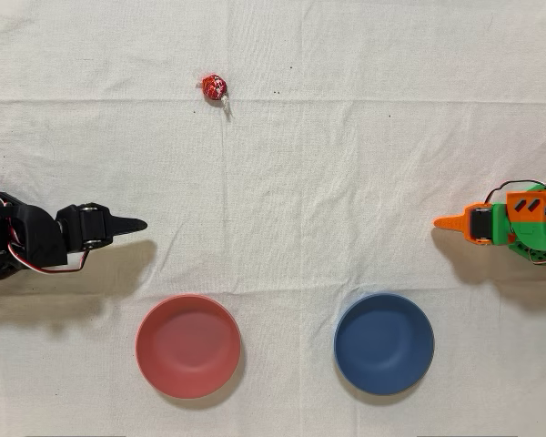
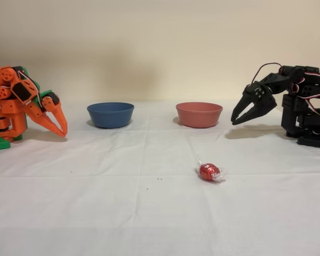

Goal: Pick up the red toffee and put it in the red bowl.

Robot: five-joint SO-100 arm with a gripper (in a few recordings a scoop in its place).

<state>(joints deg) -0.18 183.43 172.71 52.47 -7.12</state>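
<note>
A white cloth [image 2: 96,213] covers the table under a plain beige wall. The black arm's gripper [image 2: 240,118] hangs above the cloth with its jaws shut and nothing between them. The red toffee [image 2: 209,172] lies alone on the cloth, well apart from the jaws and nearer the fixed camera than they are. The red bowl [image 2: 199,114] sits just beside the jaws, to their left in the fixed view; the blue bowl [image 2: 110,114] is further that way, near the idle orange arm [image 2: 21,104].
</note>
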